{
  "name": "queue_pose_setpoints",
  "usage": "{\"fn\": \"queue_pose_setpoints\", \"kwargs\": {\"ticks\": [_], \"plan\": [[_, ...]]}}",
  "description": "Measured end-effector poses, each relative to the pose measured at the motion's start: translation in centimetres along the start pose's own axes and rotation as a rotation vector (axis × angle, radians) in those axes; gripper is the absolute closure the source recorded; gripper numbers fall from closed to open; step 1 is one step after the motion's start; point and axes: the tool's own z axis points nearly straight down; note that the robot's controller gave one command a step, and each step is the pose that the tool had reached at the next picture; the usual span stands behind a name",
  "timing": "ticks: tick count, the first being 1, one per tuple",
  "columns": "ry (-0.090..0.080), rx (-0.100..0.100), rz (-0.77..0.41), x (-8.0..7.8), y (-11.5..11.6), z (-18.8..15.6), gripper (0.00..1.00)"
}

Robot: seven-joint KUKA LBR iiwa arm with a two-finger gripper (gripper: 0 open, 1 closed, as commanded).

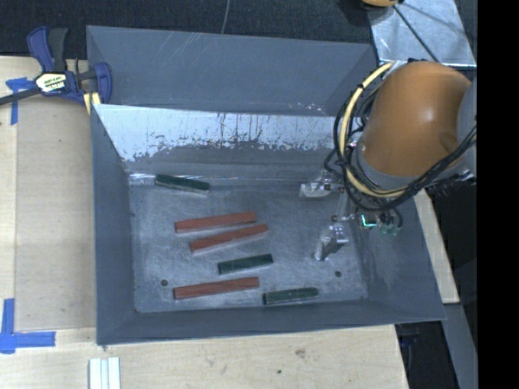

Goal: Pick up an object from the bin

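My gripper (322,218) hangs over the right part of the bin floor. Its two metal fingertips (313,189) stand wide apart, open, with nothing between them. The nearest loose things are a dark green bar (290,296) by the front wall, below the gripper, and another dark green bar (245,262) to its left. Two red-brown bars (215,222) (229,238) lie side by side further left, in the middle of the bin.
A third red-brown bar (216,288) lies near the front wall at the left. One more dark green bar (182,183) rests against the back wall at the left. The arm's orange dome and cables hang over the bin's right wall.
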Motion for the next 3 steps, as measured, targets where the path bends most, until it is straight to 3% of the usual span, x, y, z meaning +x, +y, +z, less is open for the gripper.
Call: {"fn": "queue_pose_setpoints", "kwargs": {"ticks": [1,2,3], "plan": [[-0.008,0.0,0.0,-0.2,0.0,-0.3,0.0],[-0.014,0.001,-0.022,-1.1,0.9,5.1,0.0],[-0.011,-0.001,0.078,1.1,1.9,12.0,0.0]]}}
